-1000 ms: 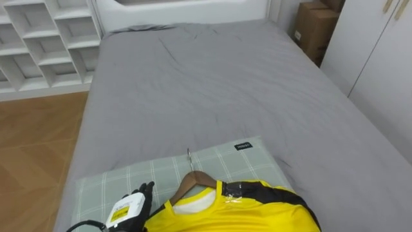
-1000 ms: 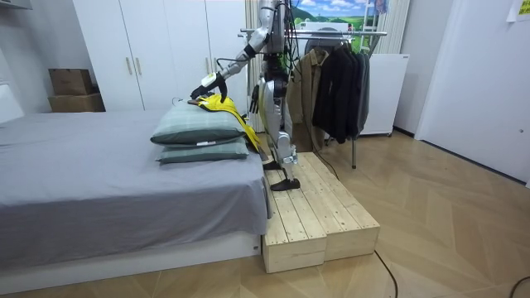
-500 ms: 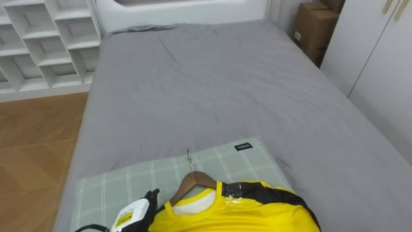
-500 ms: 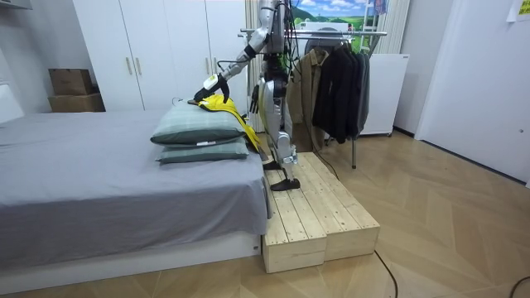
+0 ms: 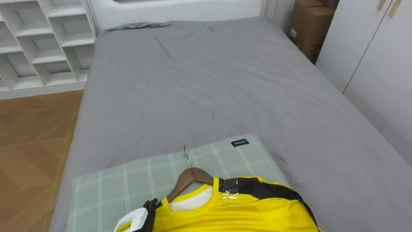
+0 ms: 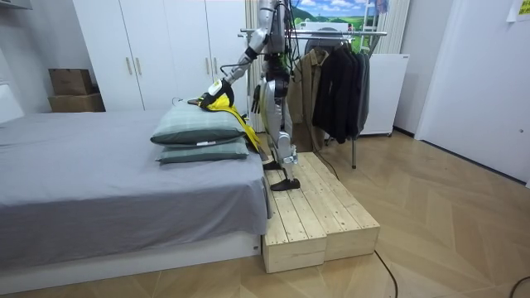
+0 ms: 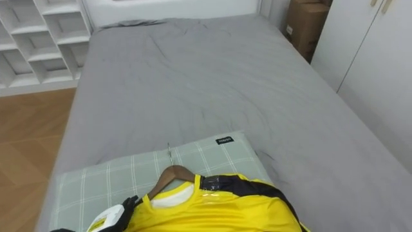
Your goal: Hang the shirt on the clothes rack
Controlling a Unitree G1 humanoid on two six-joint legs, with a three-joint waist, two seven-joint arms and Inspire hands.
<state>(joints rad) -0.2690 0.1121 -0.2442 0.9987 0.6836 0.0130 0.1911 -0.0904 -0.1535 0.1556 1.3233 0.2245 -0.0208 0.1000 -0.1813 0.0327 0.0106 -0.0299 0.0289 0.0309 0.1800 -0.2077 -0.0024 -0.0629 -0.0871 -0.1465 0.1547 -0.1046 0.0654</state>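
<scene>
**Yellow shirt on a hanger, lying on a pillow**

The yellow shirt [image 5: 238, 209] is lying at the bottom centre of the frame on a wooden hanger [image 5: 188, 178], its hook pointing up the frame. Both are resting on a green checked pillow [image 5: 109, 190] on a grey bed [image 5: 206, 90]. The left hand [image 5: 136, 222] is sitting at the bottom left edge, right against the shirt's shoulder; whether it is gripping cannot be told. In the room view the robot is standing on a wooden platform [image 6: 319, 207] beside the bed.
</scene>
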